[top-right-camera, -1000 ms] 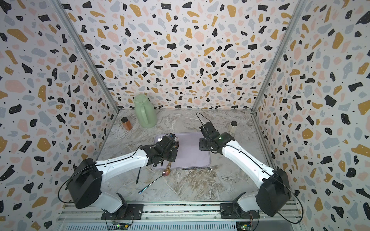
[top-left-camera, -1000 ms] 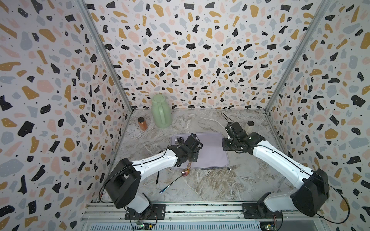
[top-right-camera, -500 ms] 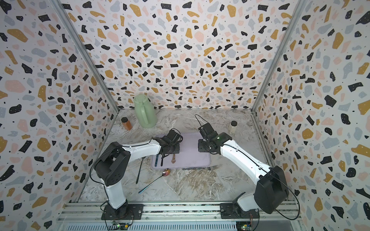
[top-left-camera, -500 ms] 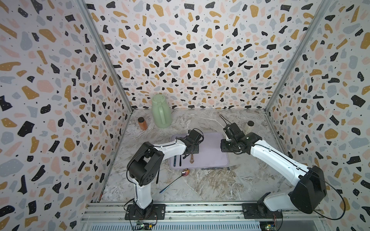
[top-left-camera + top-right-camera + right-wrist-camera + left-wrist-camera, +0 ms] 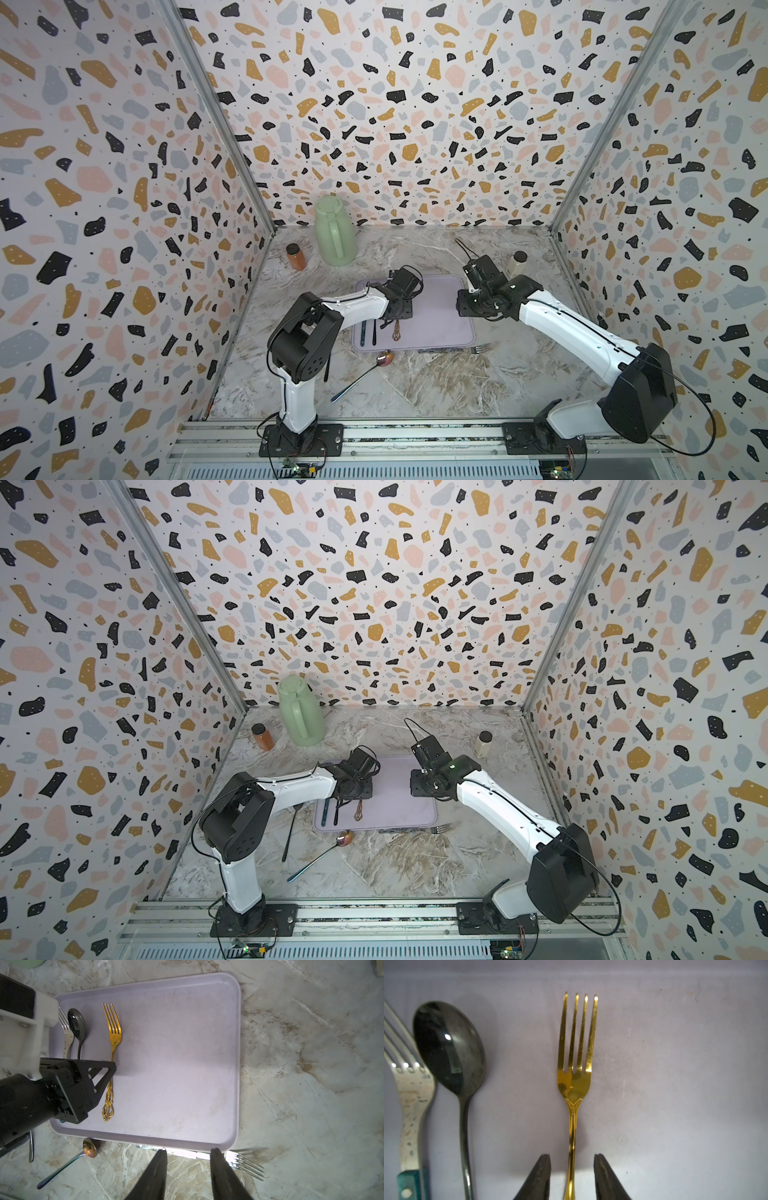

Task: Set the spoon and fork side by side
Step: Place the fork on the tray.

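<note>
The left tool (image 5: 572,1157) stands with its jaws parted on either side of the gold fork's (image 5: 576,1082) handle, with a gap on each side, so it grips nothing. The fork lies flat on the lilac tray (image 5: 176,1064), parallel to a dark spoon (image 5: 448,1047) but a little apart from it. That spoon sits just beside a teal-handled fork (image 5: 413,1095), their heads nearly touching. The right tool (image 5: 189,1151) is also spread and empty, hovering over the tray's near rim. I judge the step in hand to be the laying down of the gold fork, which now needs a spoon as its partner. The likeliest is the iridescent spoon (image 5: 89,1148) lying on the counter (image 5: 311,1084) just off the tray's edge. A steel fork (image 5: 245,1163) also waits there. The next move calls for lifting the left tool straight up so the fork is not dragged, then pinching the thin, low-lying spoon handle cleanly. No brand, label or writing can be read on the cutlery or the tray
</note>
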